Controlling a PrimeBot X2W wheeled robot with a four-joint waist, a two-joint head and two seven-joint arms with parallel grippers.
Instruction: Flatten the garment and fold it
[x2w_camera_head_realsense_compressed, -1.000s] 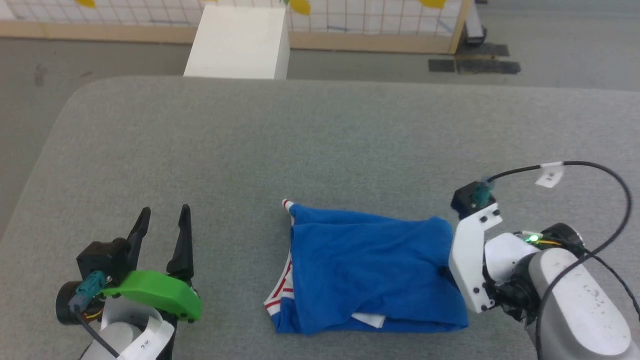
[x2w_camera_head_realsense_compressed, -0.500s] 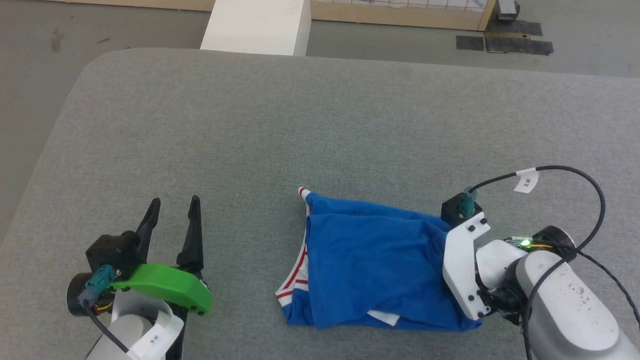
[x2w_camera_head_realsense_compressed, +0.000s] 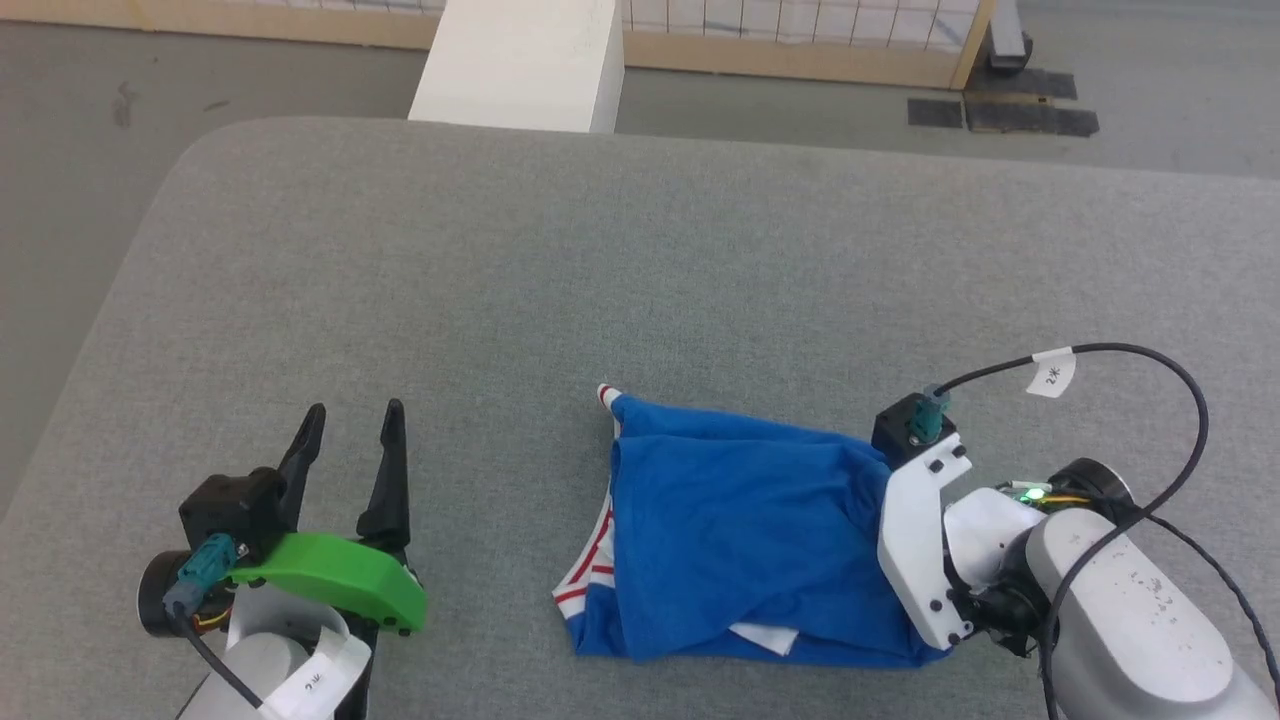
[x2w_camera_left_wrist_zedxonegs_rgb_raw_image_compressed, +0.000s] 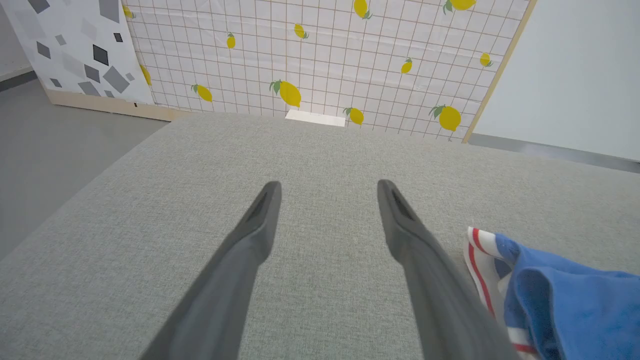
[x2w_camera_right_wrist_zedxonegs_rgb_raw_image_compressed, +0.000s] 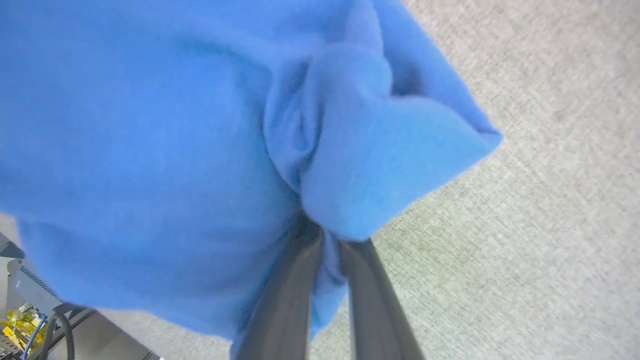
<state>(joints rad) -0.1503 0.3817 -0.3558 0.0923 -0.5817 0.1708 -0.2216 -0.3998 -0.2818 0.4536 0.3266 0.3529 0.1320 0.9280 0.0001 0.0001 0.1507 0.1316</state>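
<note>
Pinching a fold of the shirt (x2w_camera_head_realsense_compressed: 740, 540) with the right claw (x2w_camera_right_wrist_zedxonegs_rgb_raw_image_compressed: 330, 237).
The shirt lies bunched, blue side up, at the lower centre of the head view on the grey table (x2w_camera_head_realsense_compressed: 500, 280), with striped trim along its left edge. At the lower right, the right claw's 2 fingers are clamped on blue cloth at the shirt's right edge. At the lower left, the left claw (x2w_camera_head_realsense_compressed: 356, 406) has its 2 fingers spread wide, well apart from the shirt.

We read only a "2" and an unclear mark, on the white cable tag (x2w_camera_head_realsense_compressed: 1051, 374) behind the fingers of the right gripper (x2w_camera_right_wrist_zedxonegs_rgb_raw_image_compressed: 327, 239).
</note>
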